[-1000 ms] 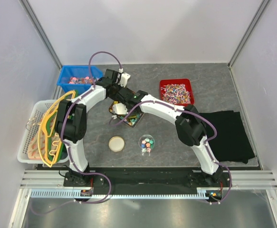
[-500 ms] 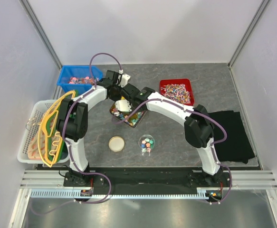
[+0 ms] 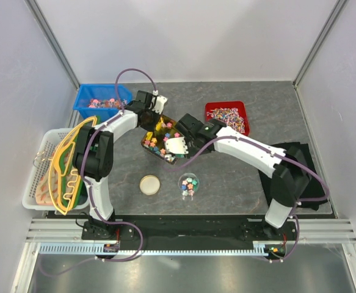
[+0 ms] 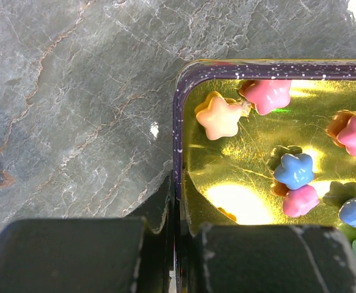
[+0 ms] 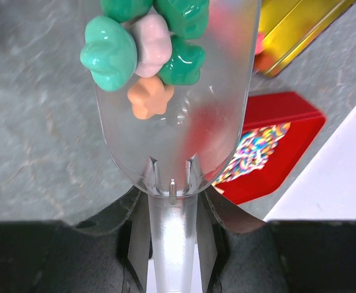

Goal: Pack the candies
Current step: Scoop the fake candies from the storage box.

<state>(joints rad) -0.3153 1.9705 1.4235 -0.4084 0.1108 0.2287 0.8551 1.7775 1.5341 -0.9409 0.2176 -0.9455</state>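
The corner wall of a tin (image 4: 179, 122), dark and speckled at the rim and golden inside, is clamped between the closed jaws of the left gripper (image 4: 176, 229). Star-shaped candies (image 4: 219, 116) in pink, peach and blue are scattered inside it. The tin is placed on a grey veined bench (image 4: 74, 91).

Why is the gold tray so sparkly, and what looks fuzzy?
Left wrist view: light bounces off the gold-lined tin tray, making a white glare patch. Right wrist view: the star-shaped candies in the clear plastic scoop look sharp; the red plastic bin behind is blurry.
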